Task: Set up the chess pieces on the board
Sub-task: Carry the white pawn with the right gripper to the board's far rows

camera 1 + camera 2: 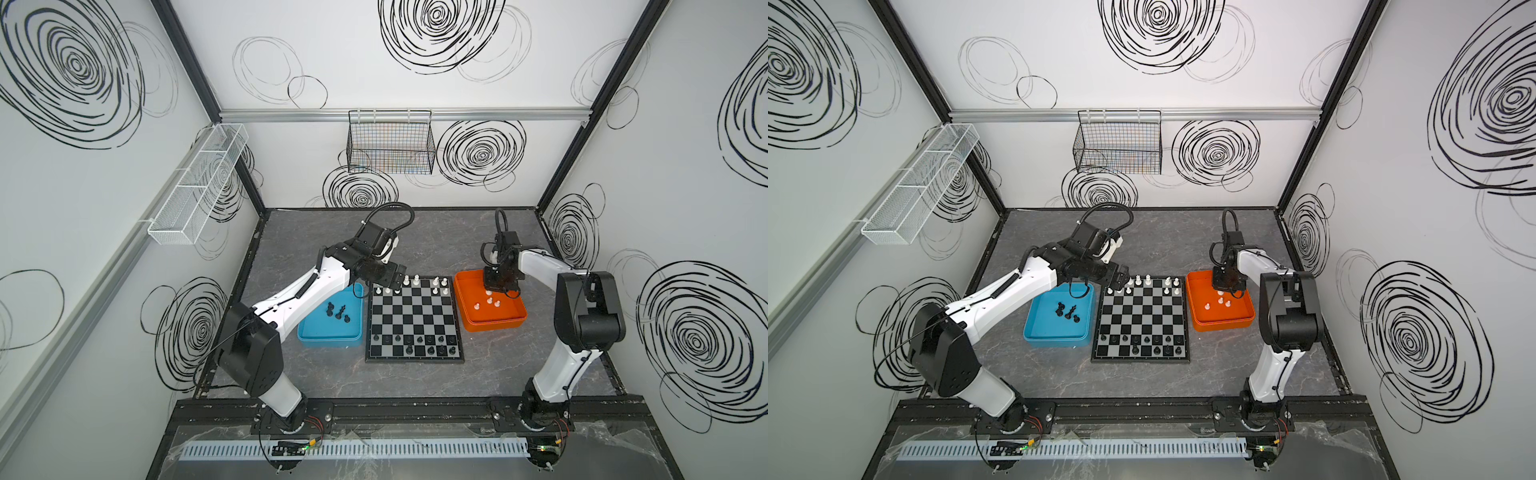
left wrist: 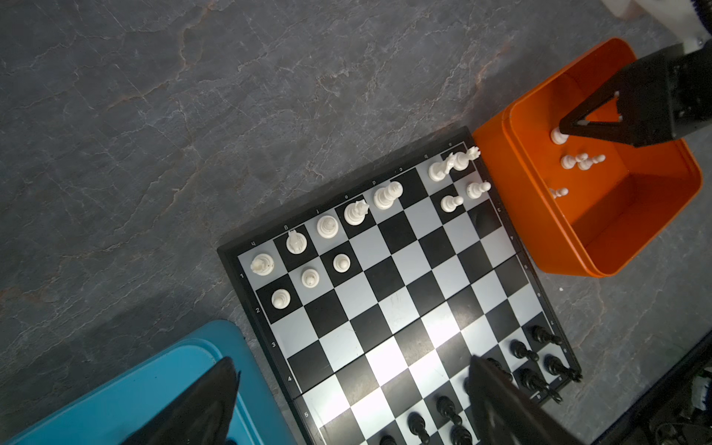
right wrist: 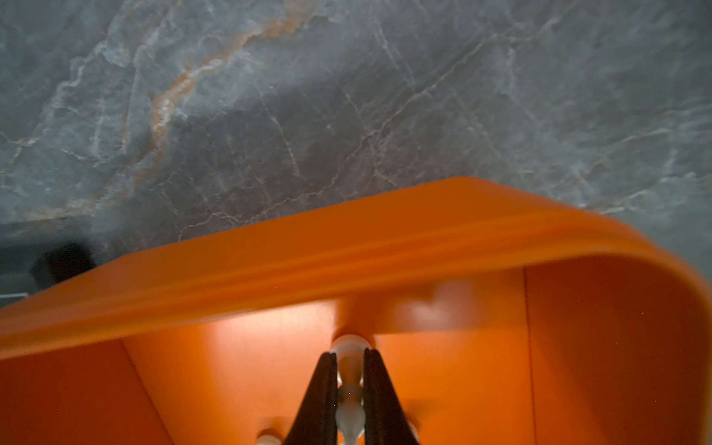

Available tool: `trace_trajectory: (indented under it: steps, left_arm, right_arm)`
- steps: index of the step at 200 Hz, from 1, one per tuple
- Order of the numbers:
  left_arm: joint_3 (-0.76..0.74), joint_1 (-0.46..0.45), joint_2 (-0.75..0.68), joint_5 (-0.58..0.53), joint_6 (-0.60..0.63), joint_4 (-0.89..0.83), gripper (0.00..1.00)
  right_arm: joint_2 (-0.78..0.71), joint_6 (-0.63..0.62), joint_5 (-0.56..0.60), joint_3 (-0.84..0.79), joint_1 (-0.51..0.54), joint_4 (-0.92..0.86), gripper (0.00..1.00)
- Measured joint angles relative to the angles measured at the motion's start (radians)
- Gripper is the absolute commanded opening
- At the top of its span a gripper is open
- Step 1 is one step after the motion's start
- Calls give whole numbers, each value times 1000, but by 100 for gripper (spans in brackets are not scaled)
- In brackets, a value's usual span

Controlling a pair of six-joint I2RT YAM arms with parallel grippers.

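Two right fingers [image 3: 319,397] clenched on one white chess piece [image 3: 350,366], orange tray [image 3: 346,239] around them; left fingers [image 2: 200,408] spread, empty, board [image 2: 400,277] edge between them.

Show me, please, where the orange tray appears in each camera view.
Top view: orange tray right of the board.
Top view: tray right of the board.
Left wrist: tray beside the board's white end.
Right wrist: tray rim and floor, close up.
Shared landmark: the right pincer inside the tray.
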Motion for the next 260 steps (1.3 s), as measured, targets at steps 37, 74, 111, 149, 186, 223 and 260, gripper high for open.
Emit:
trace_trajectory:
  steps: [37,74,111,149,186,223,260]
  left_arm:
    - [0,0,0,0,0,0,96]
    - [-4,0,-2,0,-8,6,96]
    - [-24,13,-25,0,-29,30,96]
    - [-47,84,-76,11,-52,50,96]
    - [-54,184,-116,28,-60,51,96]
    - [-93,259,-168,45,-64,52,96]
    - [-140,298,-199,70,-76,55,96]
  right_arm:
    - [-6,-3,14,2,0,-13,11]
    - [-29,-8,26,43,0,-66,11]
    - [-43,-11,27,163,19,-117,12]
    - [-34,-13,29,348,142,-171,12]
    - [53,-6,23,529,325,-185,12]
    - [159,2,12,586,450,-193,12]
    - [235,3,9,587,492,-214,12]
